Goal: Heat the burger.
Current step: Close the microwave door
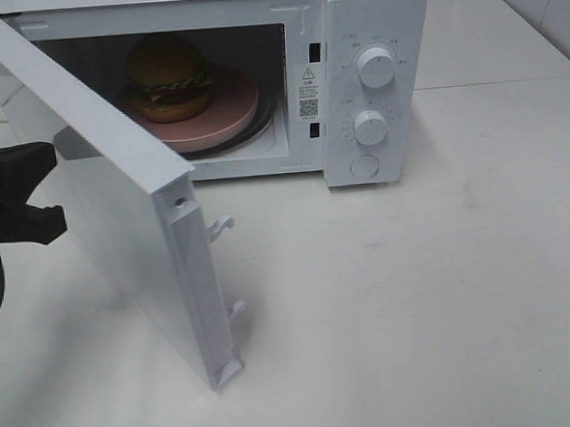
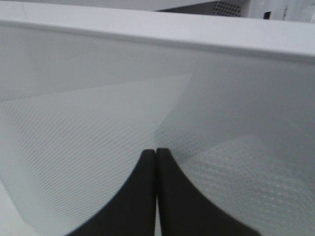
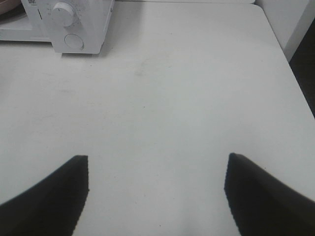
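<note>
Burger (image 1: 167,77) dim inside microwave (image 1: 390,33), plate (image 1: 228,112) edge hidden behind open door (image 1: 120,204)

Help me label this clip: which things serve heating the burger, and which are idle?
In the job: burger; pink plate under it; microwave; its open door; left hand, shut, by the door.
Idle: right hand, open over the table.
</note>
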`<action>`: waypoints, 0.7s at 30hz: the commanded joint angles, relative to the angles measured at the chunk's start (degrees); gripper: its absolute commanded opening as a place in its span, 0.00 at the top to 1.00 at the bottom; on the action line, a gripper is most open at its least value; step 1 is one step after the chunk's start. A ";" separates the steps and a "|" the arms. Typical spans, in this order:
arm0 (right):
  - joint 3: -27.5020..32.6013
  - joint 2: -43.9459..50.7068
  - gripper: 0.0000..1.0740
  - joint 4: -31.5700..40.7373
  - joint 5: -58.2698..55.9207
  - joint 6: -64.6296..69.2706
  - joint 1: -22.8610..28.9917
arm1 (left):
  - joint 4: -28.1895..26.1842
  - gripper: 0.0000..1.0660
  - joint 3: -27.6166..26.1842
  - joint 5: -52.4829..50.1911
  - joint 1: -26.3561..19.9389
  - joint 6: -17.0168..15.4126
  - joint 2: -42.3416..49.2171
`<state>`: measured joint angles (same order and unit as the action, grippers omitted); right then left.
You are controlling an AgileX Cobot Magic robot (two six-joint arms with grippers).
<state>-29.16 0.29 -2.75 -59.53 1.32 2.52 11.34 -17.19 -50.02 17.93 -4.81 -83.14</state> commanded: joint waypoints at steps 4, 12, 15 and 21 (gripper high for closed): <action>0.17 1.43 0.29 0.11 0.17 0.34 -0.40 | -7.33 1.00 -0.17 -3.72 5.90 3.44 -2.64; 0.17 1.43 0.29 0.11 0.17 0.34 -0.40 | -14.04 1.00 -6.70 -3.55 12.49 7.22 -7.85; 0.17 1.43 0.29 0.11 0.17 0.34 -0.40 | -16.04 1.00 -9.22 -3.50 13.75 7.45 -9.80; 0.17 1.43 0.29 0.11 0.17 0.34 -0.40 | -18.11 1.00 -13.06 -3.15 15.13 7.73 -12.66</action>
<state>-29.16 0.29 -2.75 -59.53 1.32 2.52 -5.84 -29.62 -52.65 32.72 2.86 -95.80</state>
